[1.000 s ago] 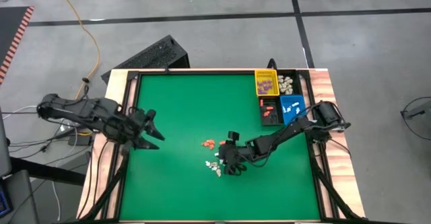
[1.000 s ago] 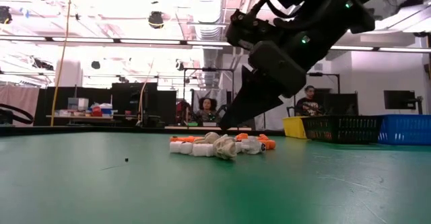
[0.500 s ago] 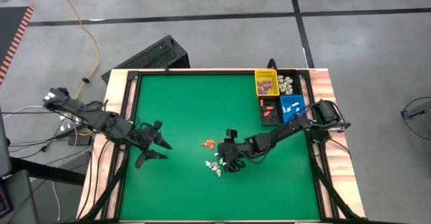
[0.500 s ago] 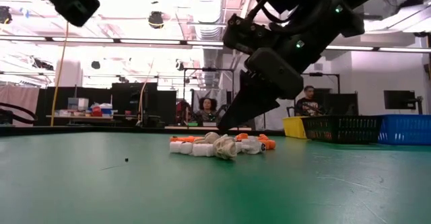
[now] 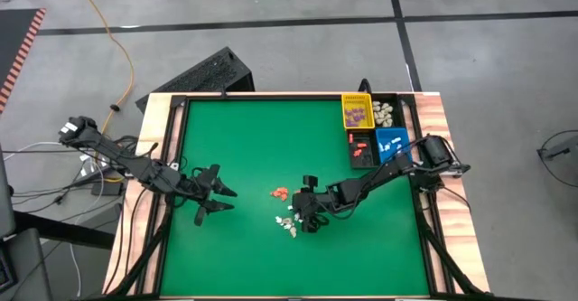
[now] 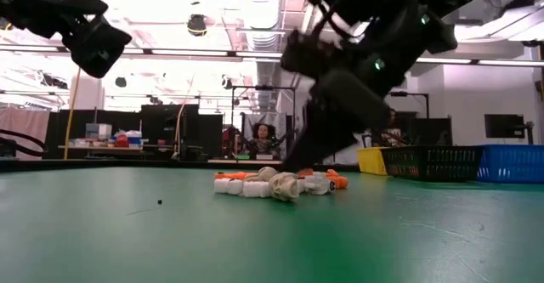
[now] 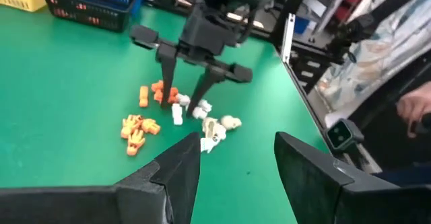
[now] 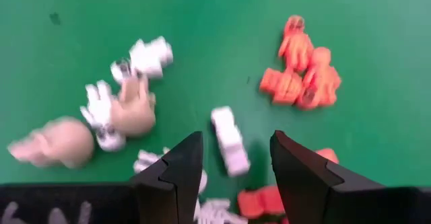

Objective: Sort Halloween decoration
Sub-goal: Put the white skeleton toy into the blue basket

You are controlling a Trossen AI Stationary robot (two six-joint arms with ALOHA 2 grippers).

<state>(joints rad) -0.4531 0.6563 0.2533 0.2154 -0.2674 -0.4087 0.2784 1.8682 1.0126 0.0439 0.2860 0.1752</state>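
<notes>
The Halloween trinkets lie loose on the green mat near the table's middle: an orange-red cluster and a cream-white cluster, seen as one low pile. My right gripper is open, pointing down into the pile. Its fingers stand on either side of one white trinket, with green mat showing on both sides of it. My left gripper is open and hovers over bare mat left of the pile, pointing toward it.
Four small bins stand at the far right corner: yellow, black with cream pieces, black with orange-red pieces and blue. Bare mat lies around the pile. People sit beyond the table; a hand shows off the near side.
My left gripper has reached out from the left edge toward the pile, moving right and a little toward the near edge, staying open. My right gripper has edged slightly lower over the pile. The trinkets have not moved.
</notes>
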